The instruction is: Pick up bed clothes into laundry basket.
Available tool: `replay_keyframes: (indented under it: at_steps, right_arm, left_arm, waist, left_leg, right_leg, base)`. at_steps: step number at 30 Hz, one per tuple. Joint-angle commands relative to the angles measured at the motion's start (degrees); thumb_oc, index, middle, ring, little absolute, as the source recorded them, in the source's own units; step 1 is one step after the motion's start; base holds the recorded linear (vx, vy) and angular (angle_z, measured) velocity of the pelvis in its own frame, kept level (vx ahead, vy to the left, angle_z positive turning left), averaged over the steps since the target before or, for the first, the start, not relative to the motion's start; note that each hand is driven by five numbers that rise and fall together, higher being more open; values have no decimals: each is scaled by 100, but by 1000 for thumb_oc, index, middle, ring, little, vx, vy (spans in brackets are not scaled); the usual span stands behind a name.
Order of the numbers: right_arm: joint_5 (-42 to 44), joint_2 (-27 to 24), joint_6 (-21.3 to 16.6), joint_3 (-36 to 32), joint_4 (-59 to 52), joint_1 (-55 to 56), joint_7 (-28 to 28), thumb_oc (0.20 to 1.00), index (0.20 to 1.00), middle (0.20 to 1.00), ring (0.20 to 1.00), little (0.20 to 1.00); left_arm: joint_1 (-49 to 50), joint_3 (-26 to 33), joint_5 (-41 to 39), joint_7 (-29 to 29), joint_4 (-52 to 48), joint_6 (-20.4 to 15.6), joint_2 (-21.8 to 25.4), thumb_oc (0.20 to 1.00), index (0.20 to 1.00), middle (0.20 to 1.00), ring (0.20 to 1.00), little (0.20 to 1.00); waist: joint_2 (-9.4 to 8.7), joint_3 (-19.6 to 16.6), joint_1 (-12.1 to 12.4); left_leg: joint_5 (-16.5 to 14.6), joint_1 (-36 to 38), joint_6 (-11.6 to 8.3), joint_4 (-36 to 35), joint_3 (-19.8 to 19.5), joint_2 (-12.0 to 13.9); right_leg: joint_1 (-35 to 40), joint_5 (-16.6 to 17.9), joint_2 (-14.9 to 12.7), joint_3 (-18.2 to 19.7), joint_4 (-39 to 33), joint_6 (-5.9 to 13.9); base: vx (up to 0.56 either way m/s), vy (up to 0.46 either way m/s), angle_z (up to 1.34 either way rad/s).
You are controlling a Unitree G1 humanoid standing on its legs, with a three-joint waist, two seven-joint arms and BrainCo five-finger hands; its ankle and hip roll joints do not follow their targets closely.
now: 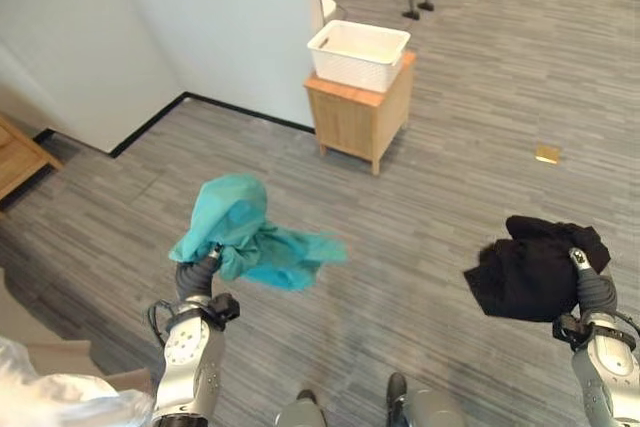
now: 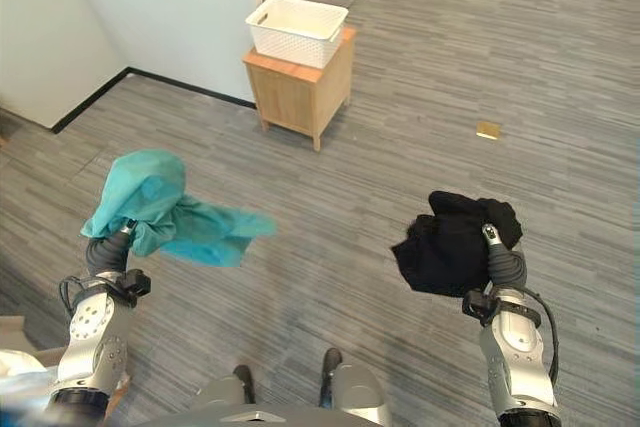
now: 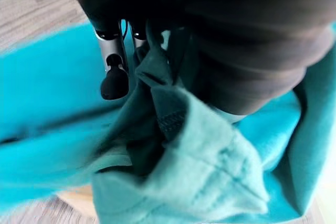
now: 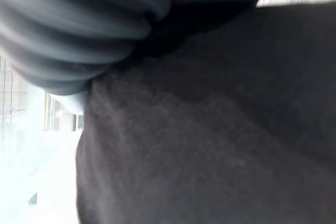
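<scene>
Clothes, two pieces, one in each hand and both up off the floor. Teal cloth (image 1: 248,232) is bunched over the left hand (image 1: 197,277), one corner trailing out sideways in the air; the left wrist view has a dark-tipped finger (image 3: 114,82) pressed into its folds, closed on it. Black cloth (image 2: 452,242) sits wadded on the right hand (image 2: 503,260), a fingertip showing on top, though I cannot tell how far its fingers are curled. One white basket (image 1: 358,53) stands ahead on one small wooden cabinet (image 1: 360,113), hard by the white wall's (image 1: 215,22) corner; nothing visible inside it. Between hands and cabinet lies bare grey plank floor (image 1: 430,197), wide open to the right.
</scene>
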Motion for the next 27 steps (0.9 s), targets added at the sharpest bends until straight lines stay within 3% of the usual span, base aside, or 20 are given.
replay_keyframes:
  at_steps: [1,3,4,9,13,14,21,27]
  right_arm:
    - [32,-201,-407,-156,-302,-208,-42,200,200,200,200,200]
    - [74,-219,-434,-109,-331,-253,-56,200,200,200,200,200]
    - [103,-221,-407,-79,-366,-273,-7,200,200,200,200,200]
    - [194,91,-431,141,-383,-531,81,200,200,200,200,200]
    - [136,206,-308,478,-356,-573,221,200,200,200,200,200]
    - [97,207,-261,471,-398,-501,287,200,200,200,200,200]
    - [70,215,-231,401,-444,-366,254,200,200,200,200,200]
    - [63,236,-212,311,-499,-235,240,200,200,200,200,200]
  left_arm:
    - [-201,190,57,10,-273,-476,306,200,200,200,200,200]
    - [-336,76,68,76,-207,-500,310,200,200,200,200,200]
    - [-309,97,28,42,-208,-499,302,200,200,200,200,200]
    - [-188,160,64,38,-362,-505,369,200,200,200,200,200]
    - [-139,343,158,159,-352,-531,533,200,200,200,200,200]
    - [-128,387,197,192,-357,-543,550,200,200,200,200,200]
    - [-117,357,185,321,-292,-510,415,200,200,200,200,200]
    - [-18,361,198,251,-333,-440,347,200,200,200,200,200]
  waist:
    - [-34,-121,52]
    - [28,-94,102]
    - [41,-112,110]
    - [0,-187,232]
    - [-79,-147,348]
    - [-103,-159,325]
    - [-131,-305,307]
    - [-129,-376,228]
  left_leg:
    - [481,-168,-144,-451,-238,-28]
    - [522,-356,-189,-483,-547,-123]
    - [352,-313,-147,-406,-678,-177]
    - [49,-32,151,-484,-306,-436]
    - [22,69,264,-623,10,-544]
    - [45,90,301,-713,13,-632]
    - [124,285,348,-1124,64,-786]
    - [103,432,315,-1127,45,-711]
  right_leg:
    - [548,174,-584,390,-814,765]
    - [674,106,-678,472,-841,849]
    - [683,73,-704,560,-818,871]
    - [517,293,-969,777,-490,1109]
    - [239,610,-1109,693,-367,1265]
    - [222,770,-1152,847,-452,1318]
    - [308,634,-1212,782,-638,1347]
    - [430,486,-1151,755,-697,1316]
  base:
    - [216,216,-2]
    - [201,212,2]
    - [207,203,-1]
    - [155,253,-41]
    - [14,154,-58]
    - [49,101,-37]
    - [33,33,0]
    - [14,-43,1]
